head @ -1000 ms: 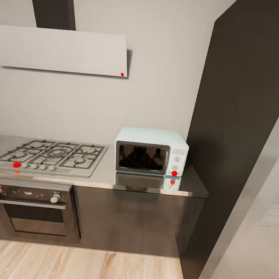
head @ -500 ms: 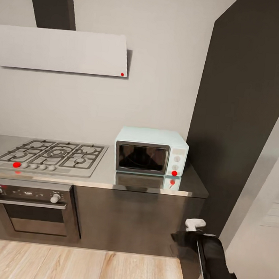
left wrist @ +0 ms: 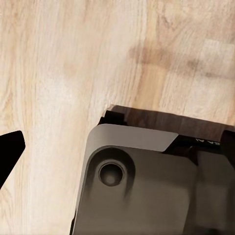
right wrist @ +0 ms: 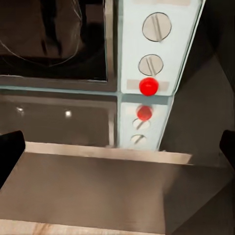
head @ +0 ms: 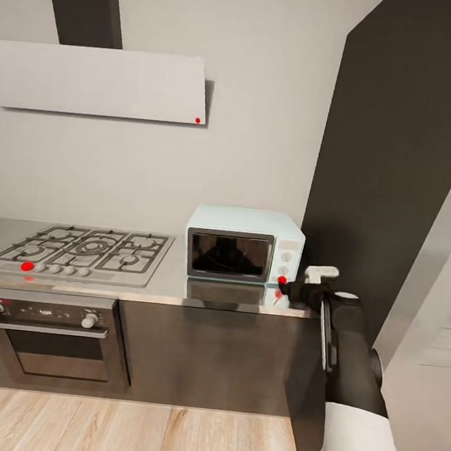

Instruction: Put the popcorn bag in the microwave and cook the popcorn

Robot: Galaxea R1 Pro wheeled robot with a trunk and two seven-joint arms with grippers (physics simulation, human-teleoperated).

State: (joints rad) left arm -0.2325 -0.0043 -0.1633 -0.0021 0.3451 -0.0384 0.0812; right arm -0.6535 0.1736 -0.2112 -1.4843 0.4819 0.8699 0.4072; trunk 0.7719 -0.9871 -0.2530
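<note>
the right gripper [head: 290,286], fingers spread, is at the red button [right wrist: 148,86] of the closed microwave [head: 244,245] on the countertop [head: 159,284]; likely starting heating (popcorn bag presumably inside, glass too dark). next: a straight press.

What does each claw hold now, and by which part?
Nothing. The right claw is open and empty, near the microwave. The left claw's fingers are apart over the floor, with nothing between them.

The right arm [head: 349,346] is glossy black, white nearer the body (perhaps a sleeve), its pincer [head: 290,286] black.
</note>
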